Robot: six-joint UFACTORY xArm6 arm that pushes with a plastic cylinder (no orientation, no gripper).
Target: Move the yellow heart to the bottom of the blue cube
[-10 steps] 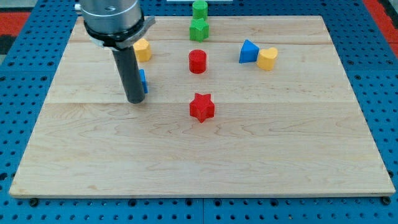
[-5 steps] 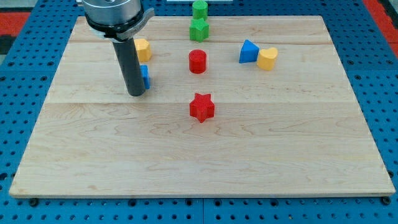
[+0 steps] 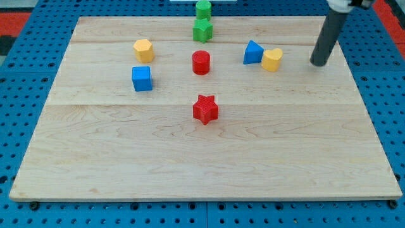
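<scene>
My tip sits bare, holding nothing, just right of the yellow heart, which touches the blue triangle; blue cube lies far left, so the push runs leftward

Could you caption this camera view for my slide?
My tip rests right of the yellow heart, far from the blue cube.

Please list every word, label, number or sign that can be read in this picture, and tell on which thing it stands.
There is none to read.
Blocks, among them the yellow heart and the blue cube: plain coloured faces, no marks.
Wooden board: only wood grain.
My tip, to the view's right of the yellow heart: plain dark rod, no label.
</scene>
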